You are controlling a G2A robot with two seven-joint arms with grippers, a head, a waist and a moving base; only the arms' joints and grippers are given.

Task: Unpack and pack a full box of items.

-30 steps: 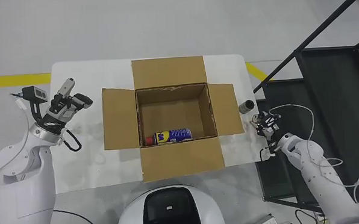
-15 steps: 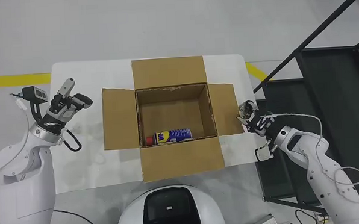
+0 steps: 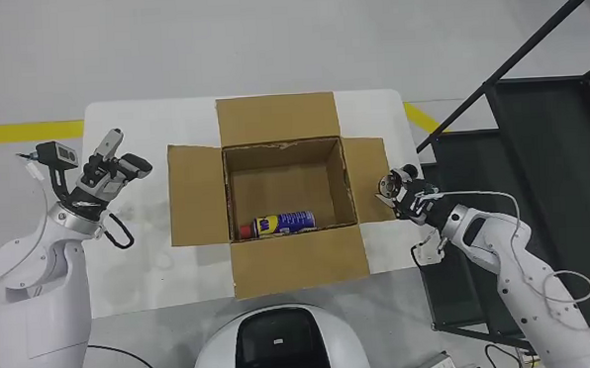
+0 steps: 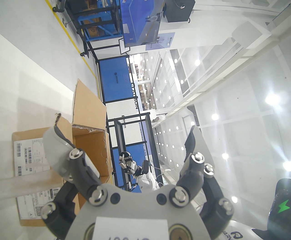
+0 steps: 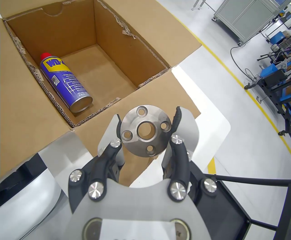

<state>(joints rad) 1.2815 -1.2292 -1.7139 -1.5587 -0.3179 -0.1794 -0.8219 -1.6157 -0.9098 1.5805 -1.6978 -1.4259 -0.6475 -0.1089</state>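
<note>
— Since a second earlier, the right gripper [image 5: 147, 116] had taken up the metal flange [image 5: 145, 131] and carried it over a side flap of the box [image 3: 277, 117].
— Clamped by its rim?
— Yes, face flat, probably to drop it beside the spray can [image 3: 282, 224] lying inside. The left gripper [image 4: 122, 136] hung spread and empty, clear of the box.

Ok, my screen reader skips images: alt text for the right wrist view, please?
The right gripper holds a round metal flange by its rim over a flap of the open cardboard box. A blue, red-capped spray can lies on its side inside.
</note>
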